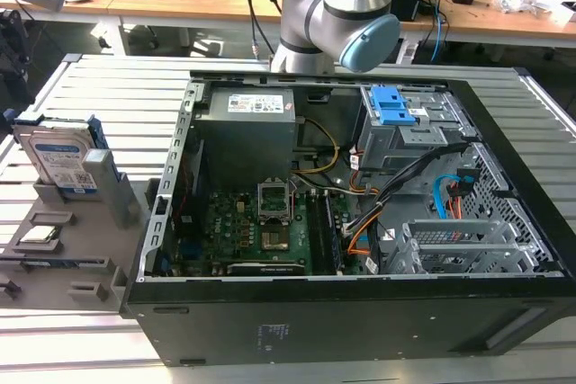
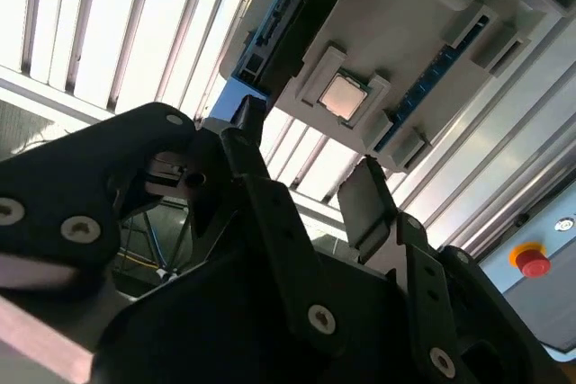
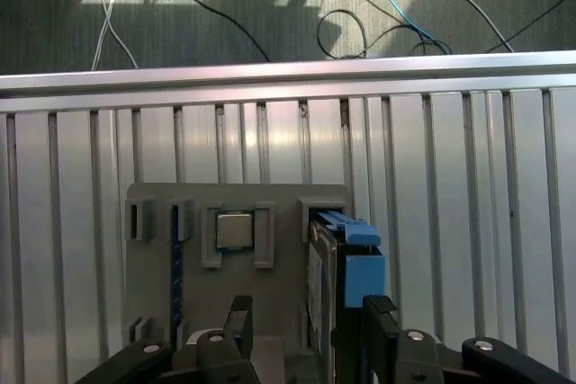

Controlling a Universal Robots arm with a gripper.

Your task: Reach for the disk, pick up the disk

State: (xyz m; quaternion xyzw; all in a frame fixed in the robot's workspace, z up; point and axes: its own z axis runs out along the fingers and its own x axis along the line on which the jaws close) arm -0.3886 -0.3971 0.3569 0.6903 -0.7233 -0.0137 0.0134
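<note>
In the first wrist view the jaws are closest to us, standing wide open and gripping nothing, with their two black fingers (image 3: 238,323) reaching out over a grey holder (image 3: 162,240). Just past the fingertips the disk (image 3: 358,267) is standing on edge in a slot of that holder, its blue bracket turned up toward us. One finger is overlapping the disk's edge in the picture, and we cannot tell how high above it the jaws are hanging. Beside the disk a small square chip (image 3: 234,229) is lying flat in its own pocket. Under the holder the slatted metal desk (image 3: 450,222) is running out to its edge, and beyond that cables (image 3: 360,29) are trailing over a dark floor (image 3: 225,24).

In the second wrist view we are again looking past the open, empty jaws at the chip and the holder, with a red button (image 2: 533,261) showing farther off.

In the exterior view the disk is sitting upright in the holder at the exterior view's left, its printed label facing us. It is standing just beside an open computer case (image 1: 360,312) that is lying on the desk. Behind the case the grey arm (image 1: 337,6) is rising out of the picture.
</note>
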